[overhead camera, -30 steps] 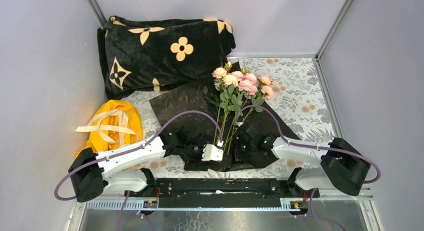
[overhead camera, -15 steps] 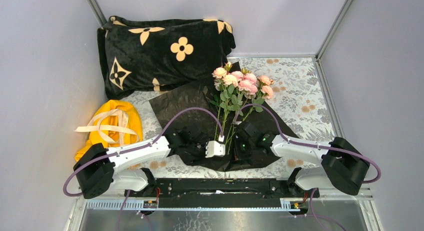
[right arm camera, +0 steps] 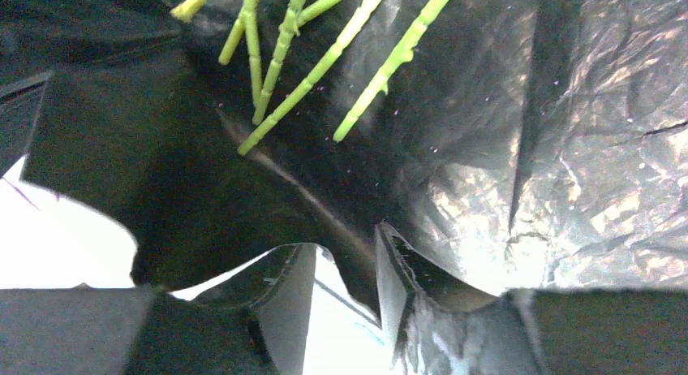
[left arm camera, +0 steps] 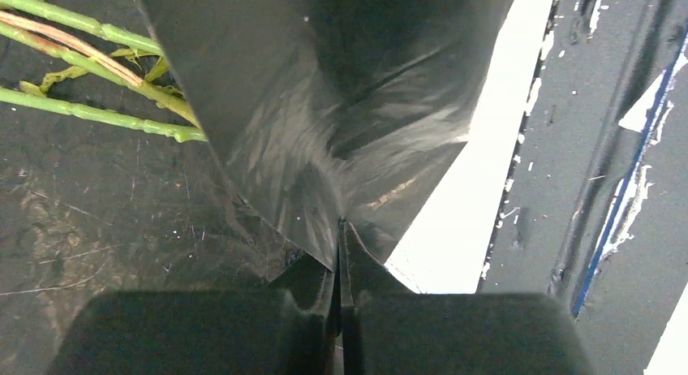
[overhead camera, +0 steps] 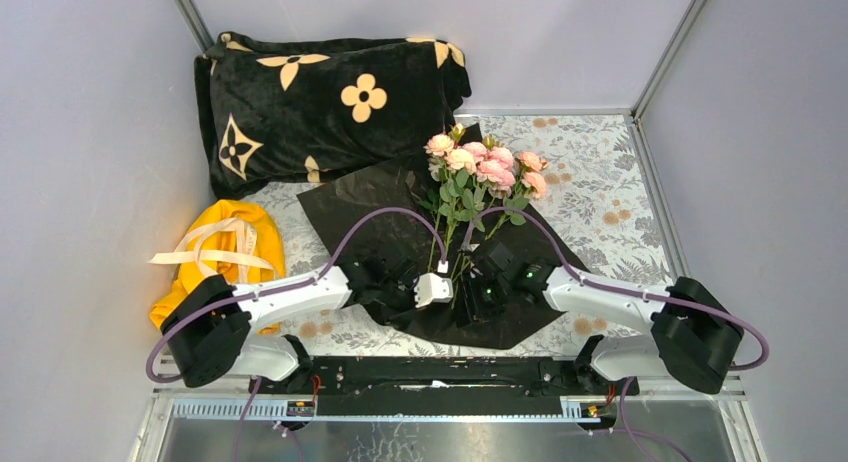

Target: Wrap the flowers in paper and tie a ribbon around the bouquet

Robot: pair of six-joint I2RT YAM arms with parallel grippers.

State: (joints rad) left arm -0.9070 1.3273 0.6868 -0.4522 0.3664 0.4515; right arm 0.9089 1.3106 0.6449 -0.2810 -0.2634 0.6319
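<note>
The flowers (overhead camera: 482,168), pale pink roses on long green stems, lie on the black paper (overhead camera: 360,207) with their heads toward the back. My left gripper (left arm camera: 339,229) is shut on a raised fold of the paper (left arm camera: 349,115), close to the stem ends (left arm camera: 97,115). In the top view it (overhead camera: 448,300) sits just left of the stems' lower ends. My right gripper (right arm camera: 345,257) stands open, with the paper's edge passing between its fingers (right arm camera: 397,278) below the stem ends (right arm camera: 324,66). The cream ribbon (overhead camera: 215,244) rests on the yellow cloth at the left.
A folded black blanket with tan flower marks (overhead camera: 330,92) fills the back left. The yellow cloth (overhead camera: 220,277) lies by the left wall. Grey walls close in on both sides of the floral tablecloth (overhead camera: 600,192). A black rail (overhead camera: 440,372) runs along the near edge.
My left gripper slid right toward the stems and closed on the paper. My right gripper went from shut to open. The paper's near corner now shows below both grippers.
</note>
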